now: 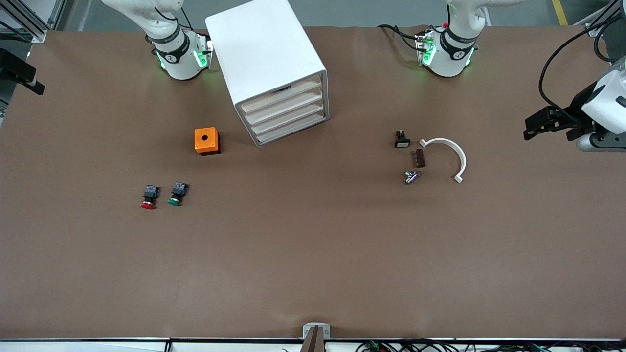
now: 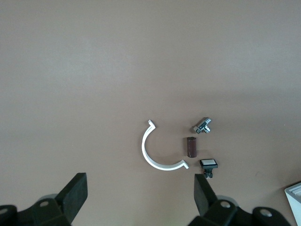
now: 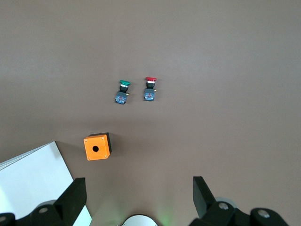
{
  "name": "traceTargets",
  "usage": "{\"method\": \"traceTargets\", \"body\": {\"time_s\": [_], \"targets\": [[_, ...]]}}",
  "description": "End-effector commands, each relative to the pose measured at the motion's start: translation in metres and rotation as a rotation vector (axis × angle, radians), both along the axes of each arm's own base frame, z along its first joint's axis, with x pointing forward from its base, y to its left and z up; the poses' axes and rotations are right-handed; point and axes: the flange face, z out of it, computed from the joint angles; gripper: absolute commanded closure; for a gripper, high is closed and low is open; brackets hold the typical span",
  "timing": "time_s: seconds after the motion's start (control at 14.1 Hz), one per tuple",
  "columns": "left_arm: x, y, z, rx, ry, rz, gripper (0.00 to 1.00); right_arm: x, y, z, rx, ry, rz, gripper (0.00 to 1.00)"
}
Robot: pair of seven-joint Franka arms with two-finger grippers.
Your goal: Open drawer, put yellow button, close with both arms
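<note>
Layout, from the right arm's end of the table toward the left arm's end:

- Red-capped button (image 1: 148, 197) and green-capped button (image 1: 177, 194) lie side by side, nearest the front camera of that group.
- Orange box (image 1: 207, 141) with a round hole in its top stands between them and the cabinet (image 1: 264, 54).
- The cabinet is white with four drawers. The drawer (image 1: 281, 96), uppermost, sits flush with the three below and reads as shut, with only a dark slit above its front.
- Toward the left arm's end are a white-capped black part (image 1: 402, 139), a brown cylinder (image 1: 419, 158), a small metal fitting (image 1: 412, 177) and a white half-ring (image 1: 447, 156), close together.

Yellow button: not seen in any view. It may be inside the shut drawer or out of frame; cannot tell.

Grippers:
- The right gripper (image 3: 138, 186) hangs high over the table beside the orange box, fingers spread wide, nothing between them.
- The left gripper (image 2: 139, 182) hangs high over the table beside the half-ring group, fingers likewise wide and empty.

Step in hand (judgement): neither arm is engaged, so this is either before the drawer is opened or after it is closed.

Next move (judgement): if opening is next, a fingertip must catch the top drawer's front edge and pull straight out. The button must be located first.

Writing: none legible. A small mark on the cabinet's top is too small to read.
</note>
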Motion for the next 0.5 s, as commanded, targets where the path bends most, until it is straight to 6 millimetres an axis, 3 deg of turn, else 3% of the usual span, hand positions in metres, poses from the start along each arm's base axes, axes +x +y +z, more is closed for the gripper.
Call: {"method": "traceTargets", "body": {"time_s": [0.0, 0.43], "targets": [[-0.0042, -0.0016, 0.0075, 0.013, 0.001, -0.006, 0.00, -0.0070, 0.0005, 0.0042, -0.003, -0.011, 0.006, 0.00], [-0.0047, -0.0042, 0.0164, 0.013, -0.017, -0.009, 0.00, -0.0057, 0.0035, 0.0048, -0.005, -0.018, 0.012, 0.00]]}}
